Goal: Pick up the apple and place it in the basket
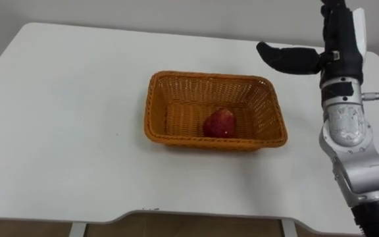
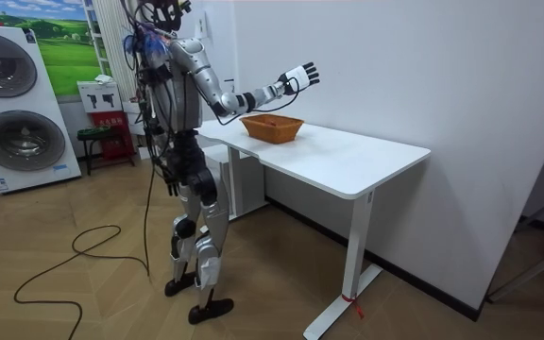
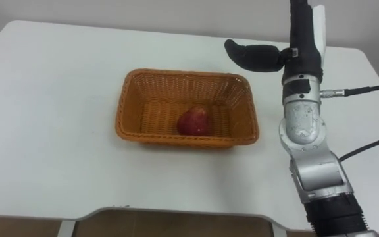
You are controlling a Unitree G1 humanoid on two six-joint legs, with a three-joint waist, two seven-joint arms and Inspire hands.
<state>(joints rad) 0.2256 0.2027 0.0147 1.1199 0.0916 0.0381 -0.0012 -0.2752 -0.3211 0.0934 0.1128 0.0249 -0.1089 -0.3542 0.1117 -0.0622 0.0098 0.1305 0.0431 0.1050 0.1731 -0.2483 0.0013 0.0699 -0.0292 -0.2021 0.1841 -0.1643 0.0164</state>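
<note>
A red apple (image 1: pixel 220 123) lies inside an orange wicker basket (image 1: pixel 212 76) near the middle of the white table (image 1: pixel 64 118); it rests against the basket's near wall. My right hand (image 1: pixel 337 39) is raised above the table, to the right of the basket and clear of it, with its dark thumb (image 1: pixel 288 58) pointing left. In the room view this right hand (image 2: pixel 300 76) is open with its fingers spread, held high over the table, and holds nothing. I stand at the table's long front side on the room view's left.
The table's near edge (image 1: pixel 196 214) runs along the bottom of the eye views, and a white wall stands behind the table. Two washing machines (image 2: pixel 12 113) and a small dark stool (image 2: pixel 102 132) stand at the room view's left.
</note>
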